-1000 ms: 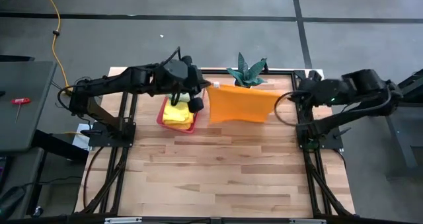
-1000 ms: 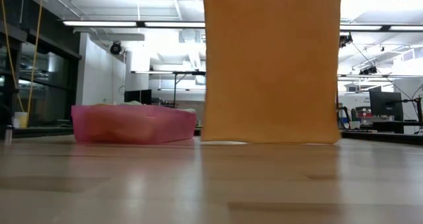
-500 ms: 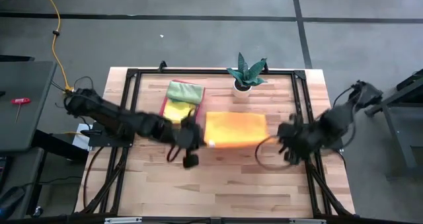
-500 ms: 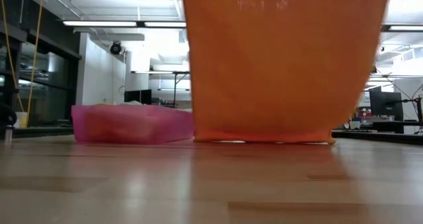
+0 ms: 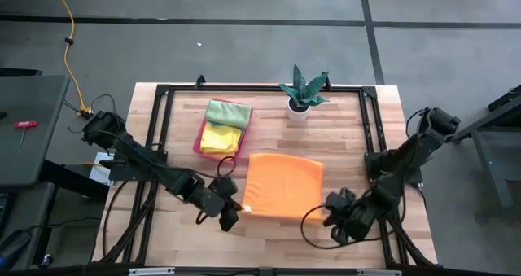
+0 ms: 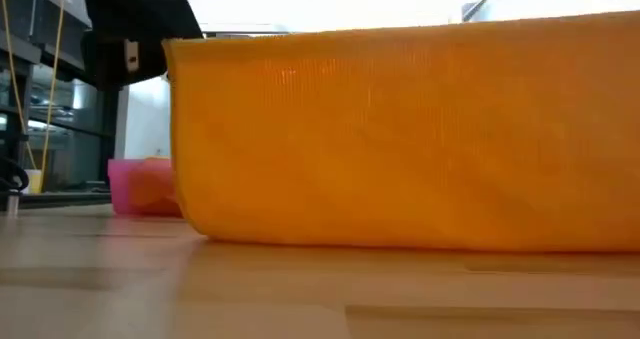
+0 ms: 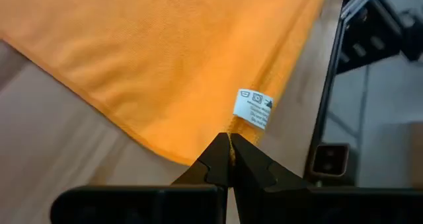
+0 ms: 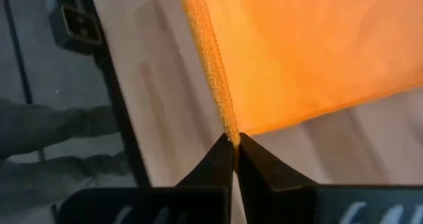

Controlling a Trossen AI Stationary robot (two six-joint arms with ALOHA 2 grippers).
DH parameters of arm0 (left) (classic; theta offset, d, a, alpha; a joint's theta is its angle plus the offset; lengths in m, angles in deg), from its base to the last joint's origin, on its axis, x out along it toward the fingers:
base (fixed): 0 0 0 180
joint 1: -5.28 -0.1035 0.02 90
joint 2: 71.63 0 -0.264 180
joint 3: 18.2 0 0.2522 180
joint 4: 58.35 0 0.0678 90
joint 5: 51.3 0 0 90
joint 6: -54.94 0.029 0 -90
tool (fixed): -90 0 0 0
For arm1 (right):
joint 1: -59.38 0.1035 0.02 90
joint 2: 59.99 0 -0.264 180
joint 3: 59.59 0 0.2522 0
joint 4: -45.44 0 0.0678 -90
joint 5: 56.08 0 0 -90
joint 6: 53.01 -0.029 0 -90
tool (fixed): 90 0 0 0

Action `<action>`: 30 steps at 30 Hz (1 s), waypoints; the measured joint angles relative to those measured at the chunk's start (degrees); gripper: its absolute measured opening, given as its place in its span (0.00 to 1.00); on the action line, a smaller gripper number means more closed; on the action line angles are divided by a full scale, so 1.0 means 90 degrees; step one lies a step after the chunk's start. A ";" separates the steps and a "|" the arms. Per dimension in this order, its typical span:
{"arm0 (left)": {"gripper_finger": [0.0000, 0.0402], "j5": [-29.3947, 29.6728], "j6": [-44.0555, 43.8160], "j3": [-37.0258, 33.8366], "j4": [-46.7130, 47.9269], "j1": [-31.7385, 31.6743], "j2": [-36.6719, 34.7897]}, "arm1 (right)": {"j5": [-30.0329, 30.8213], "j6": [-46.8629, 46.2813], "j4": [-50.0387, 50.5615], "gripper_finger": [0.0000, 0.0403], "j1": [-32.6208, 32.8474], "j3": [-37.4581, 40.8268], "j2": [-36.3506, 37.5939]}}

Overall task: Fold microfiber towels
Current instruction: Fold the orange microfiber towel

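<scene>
You've got the orange towel (image 5: 282, 186) stretched between both arms at the table's (image 5: 269, 243) near middle. Left gripper (image 7: 229, 159) pinches its near-left corner by the care tag (image 7: 254, 109); right gripper (image 8: 234, 145) pinches the near-right corner, fingers clamped tight. The cloth runs away from both toward the far side, so folding means carrying this near edge forward.

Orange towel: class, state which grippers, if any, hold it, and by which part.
Both hold the orange towel. The left gripper is shut on one near corner, beside the care label; the right gripper is shut on the other near corner.
</scene>
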 joint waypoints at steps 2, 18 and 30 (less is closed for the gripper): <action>0.00 -0.0135 -0.0316 -0.0059 -0.0210 0.0054 0.0046 | -0.0241 -0.0098 -0.0278 0.00 0.0057 0.0001 -0.0192; 0.00 -0.3248 -0.0666 -0.0073 -0.2292 -0.0128 0.0146 | -0.1736 -0.0084 -0.1320 0.00 0.0224 -0.0002 0.0094; 0.00 -0.2086 -0.0283 -0.0075 -0.0865 -0.0760 0.0146 | -0.0509 -0.0385 0.0276 0.00 -0.0274 0.0005 0.0265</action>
